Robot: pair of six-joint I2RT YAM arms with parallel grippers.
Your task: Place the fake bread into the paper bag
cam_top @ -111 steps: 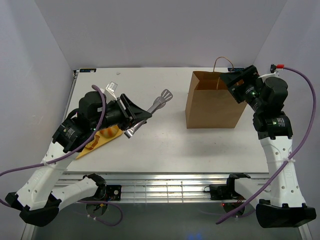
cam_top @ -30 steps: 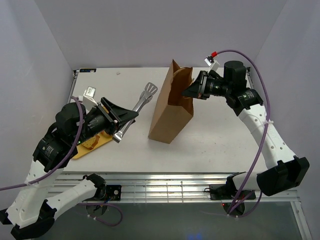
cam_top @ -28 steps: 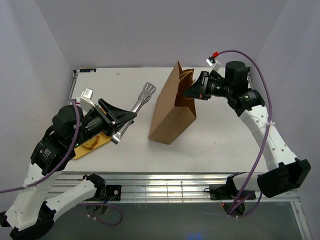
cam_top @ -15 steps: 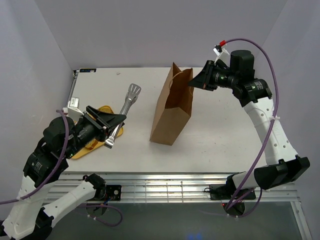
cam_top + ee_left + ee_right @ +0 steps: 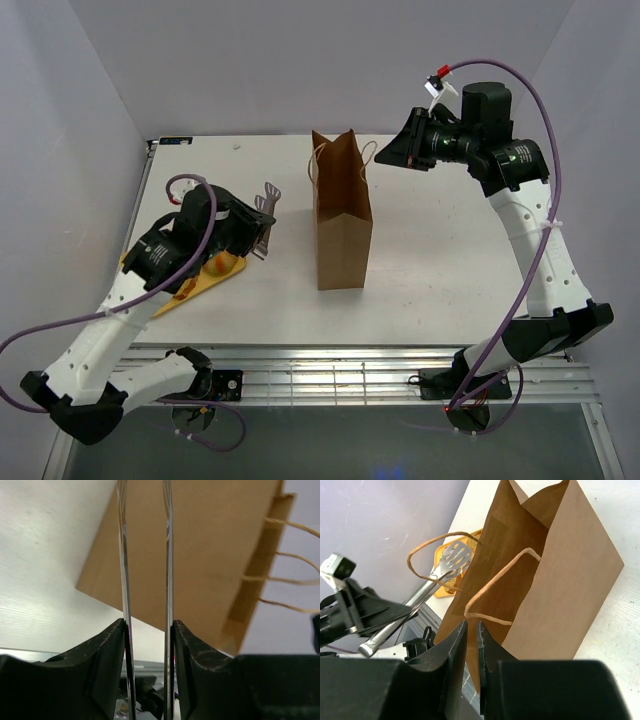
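Observation:
The brown paper bag (image 5: 340, 235) stands upright in the middle of the table, mouth open, its two handles (image 5: 495, 587) drooping. Two orange-brown pieces of fake bread (image 5: 222, 264) lie on the yellow tray (image 5: 190, 288) at the left, partly hidden by my left arm. My left gripper (image 5: 245, 228) (image 5: 147, 625) is shut on metal tongs (image 5: 264, 203) (image 5: 168, 555), whose two heads point to the back of the table. My right gripper (image 5: 395, 155) (image 5: 471, 629) hangs above and to the right of the bag's mouth, jaws a narrow gap apart with nothing between them.
White walls close in the table (image 5: 440, 290) at the back and on both sides. From the right wrist, the tongs' slotted head (image 5: 452, 557) shows over the yellow tray (image 5: 442, 575) beyond the bag. The left arm lies over the tray's near side.
The bag went from leaning, held by my right gripper, to standing upright and free. The right gripper let go and drew back up to the right. My left arm swung the tongs toward the bag.

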